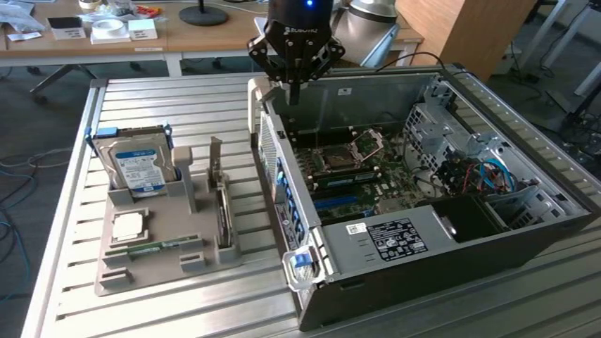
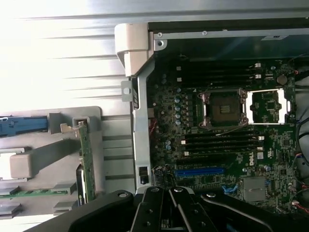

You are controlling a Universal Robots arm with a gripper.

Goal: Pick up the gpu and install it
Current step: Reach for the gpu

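The pincer (image 1: 293, 86) hangs clenched and empty over the case's (image 1: 423, 282) rear wall. At seven o'clock from it, the gpu (image 1: 224, 208) stands on edge in the tray (image 1: 160, 264) on the desk (image 1: 169, 317). The card looks light, stiff and fragile, so its top edge, clear of components, seems the safest hold.

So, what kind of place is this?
Probably a robotics lab: an open computer case lies on a slatted metal table, a hard drive stands in a grey holder, and desks stand behind.

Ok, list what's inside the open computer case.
Inside the computer case: motherboard with open CPU socket, blue slot, cables. The labelled silver box hides whatever lies under it.
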